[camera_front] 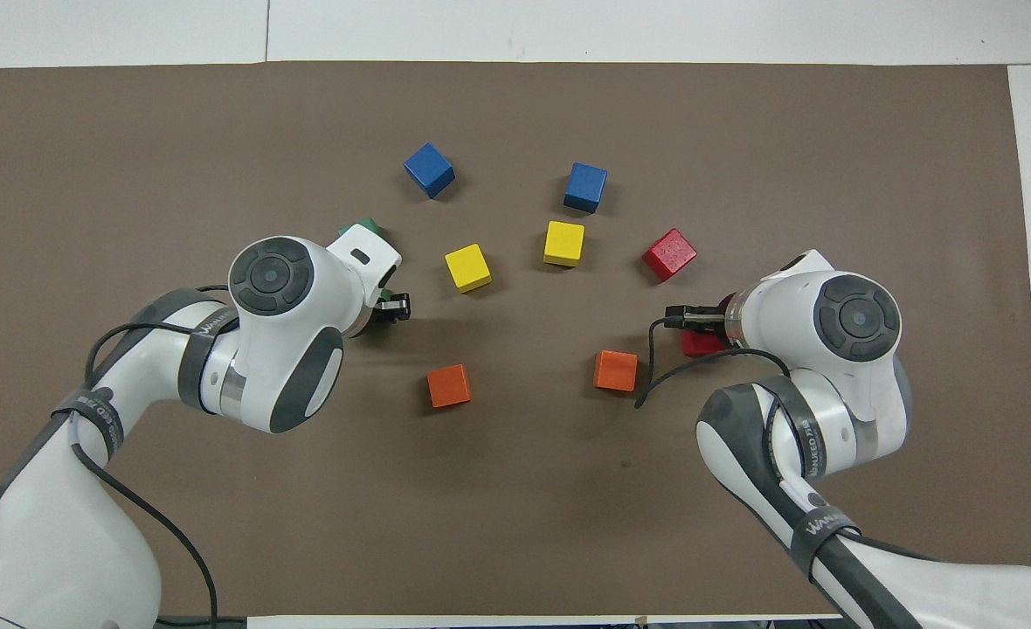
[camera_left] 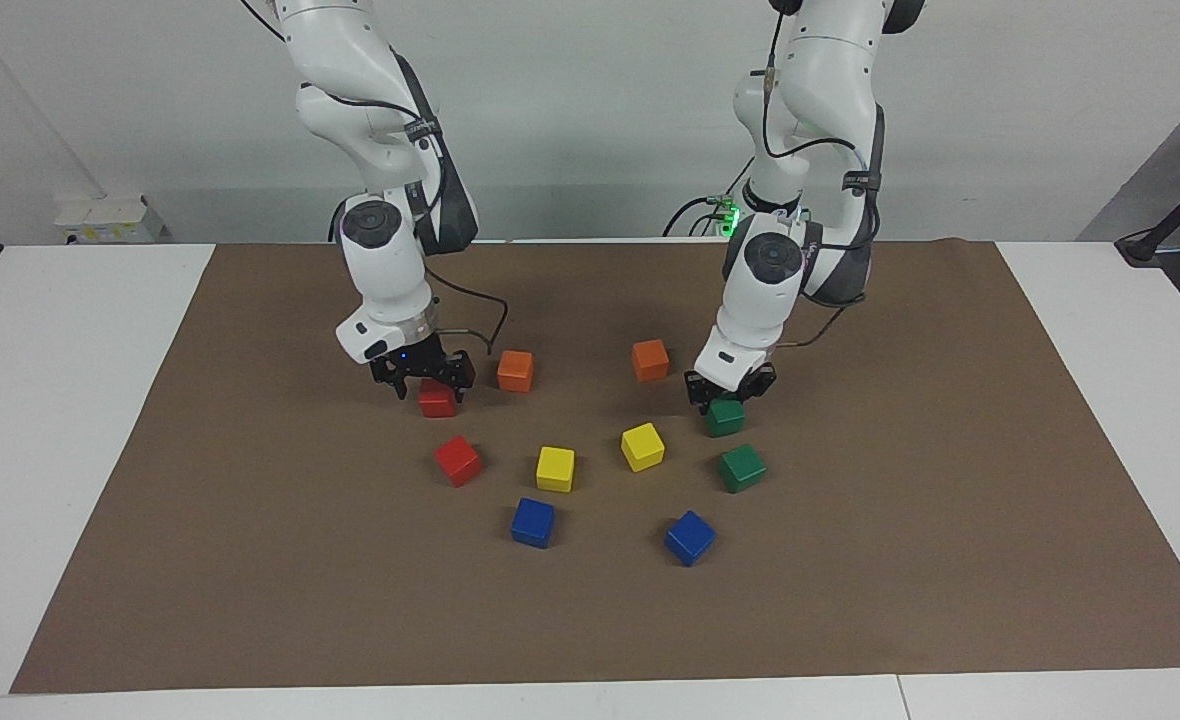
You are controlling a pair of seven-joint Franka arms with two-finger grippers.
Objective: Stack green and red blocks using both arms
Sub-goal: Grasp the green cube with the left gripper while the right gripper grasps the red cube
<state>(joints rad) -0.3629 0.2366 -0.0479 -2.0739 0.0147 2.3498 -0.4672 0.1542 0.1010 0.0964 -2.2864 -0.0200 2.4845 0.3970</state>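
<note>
Both arms are at the pick-up step of the stacking job, each lowered onto one block of its own colour. The right gripper [camera_left: 422, 380] sits down over a red block [camera_left: 437, 399] that rests on the brown mat [camera_left: 250, 560], beside an orange block [camera_left: 515, 371]. The left gripper [camera_left: 730, 392] sits likewise over a green block [camera_left: 725, 417], just beside the other orange block [camera_left: 650, 360].

The right gripper's fingers straddle the top of its red block and appear to have it between them; they are still open and do not yet press on its sides. The left gripper's fingers reach down to the top of its green block and look drawn in around it, but a firm grip cannot be confirmed. Neither block looks lifted off the mat.

The second red block [camera_left: 458, 460] lies farther from the robots than the first, and the second green block [camera_left: 741, 467] lies farther than its partner; both are free. Judging by this layout, the next move calls for each arm to secure its block, lift it straight up, carry it over its partner and set it down squarely so the edges line up.

Two yellow blocks [camera_left: 555, 469] and two blue blocks [camera_left: 533, 522] sit between and farther out on the tabletop [camera_left: 50, 400], and should be left alone.
</note>
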